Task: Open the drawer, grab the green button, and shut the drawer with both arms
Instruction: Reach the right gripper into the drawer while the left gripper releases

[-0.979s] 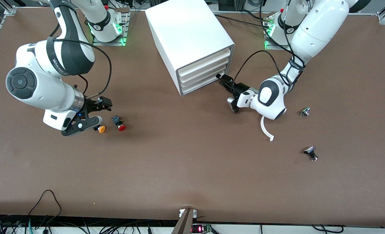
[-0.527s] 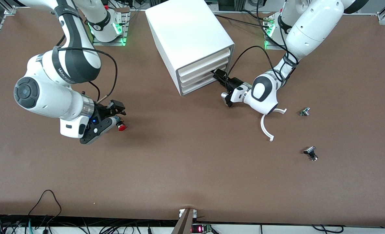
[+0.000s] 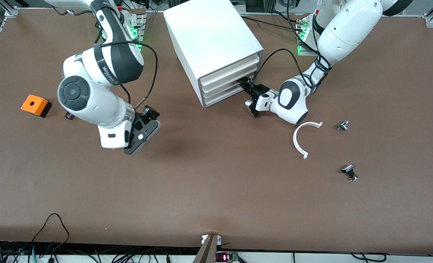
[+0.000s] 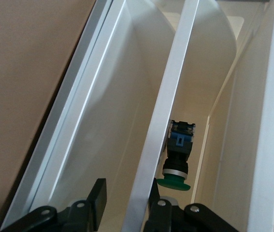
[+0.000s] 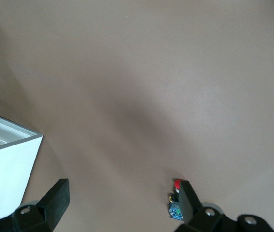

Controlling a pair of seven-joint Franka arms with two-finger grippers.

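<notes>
The white cabinet [image 3: 216, 44] stands at the robots' edge of the table, mid-table. My left gripper [image 3: 245, 84] is at the front of a lower drawer [image 3: 225, 91]. In the left wrist view the gripper [image 4: 125, 198] is open, with the drawer's white front lip [image 4: 168, 111] between its fingers [image 4: 98, 198]. The green-capped button [image 4: 177, 157] lies inside that drawer, just past the lip. My right gripper [image 3: 152, 116] is open and empty over bare table, toward the right arm's end from the cabinet. In the right wrist view [image 5: 122, 200] it is wide open.
A red-capped button [image 5: 176, 200] lies by one right finger, hidden under that arm in the front view. An orange box [image 3: 36, 105] sits toward the right arm's end. A white curved piece [image 3: 299, 140] and two small metal parts [image 3: 342, 125] [image 3: 349, 172] lie toward the left arm's end.
My left gripper has moved in against the drawer front. My right arm has swung toward the cabinet, covering the red and orange-capped buttons and uncovering the orange box.
</notes>
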